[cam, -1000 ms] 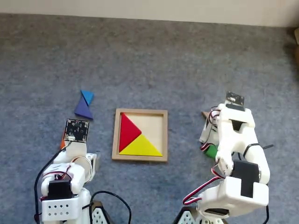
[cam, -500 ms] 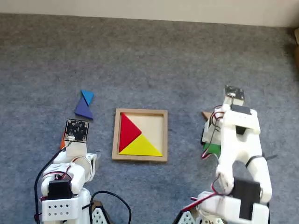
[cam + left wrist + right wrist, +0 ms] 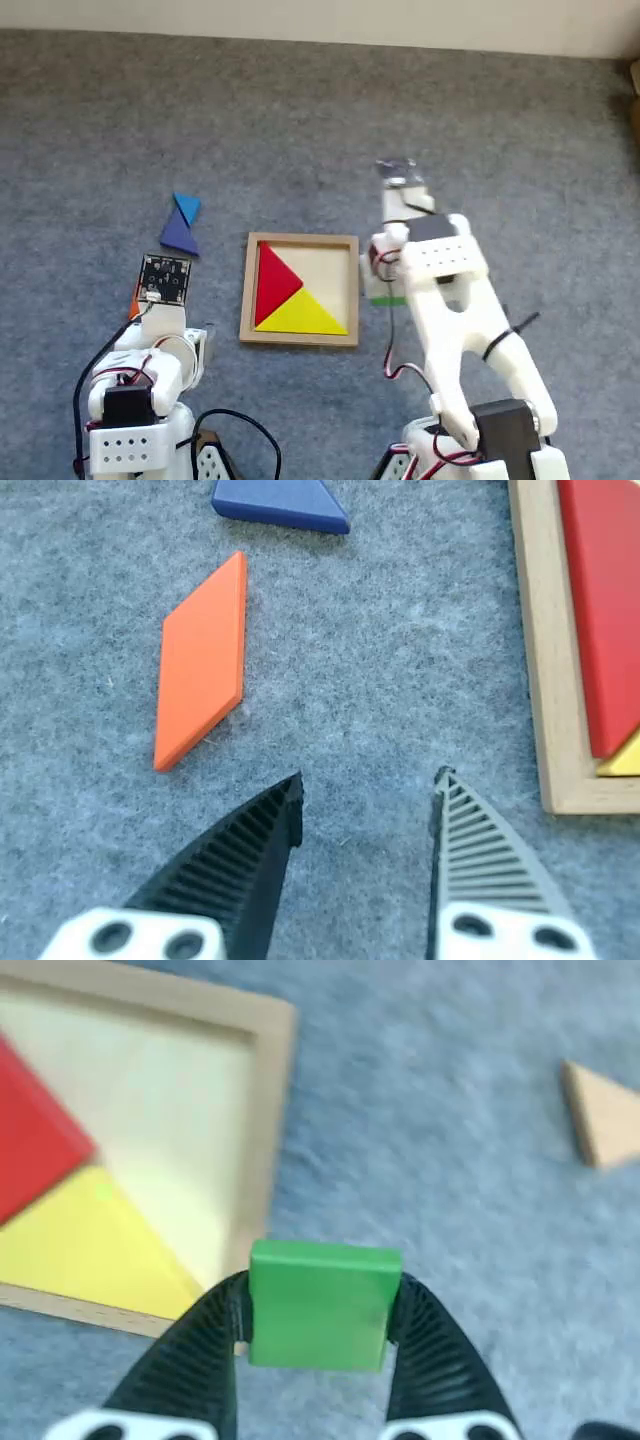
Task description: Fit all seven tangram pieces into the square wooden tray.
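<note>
My right fingers (image 3: 205, 1345) are clamped on the green square (image 3: 325, 1305), pinching two opposite edges. It hangs just right of the tray (image 3: 300, 240), close to its near-right corner. The red triangle (image 3: 275, 278) and yellow triangle (image 3: 302, 315) already sit in the tray's left and near parts, and the far-right part is bare wood. I'd judge this square light, stiff and flat, likely painted wood, so its smooth sides could slide if the squeeze is off-centre. The edge-to-edge hold across its middle looks right to me. My left fingers (image 3: 250, 865) stand parted over the counter (image 3: 380, 660), holding nothing. The orange piece (image 3: 200, 660) lies near them, left of the tray.
</note>
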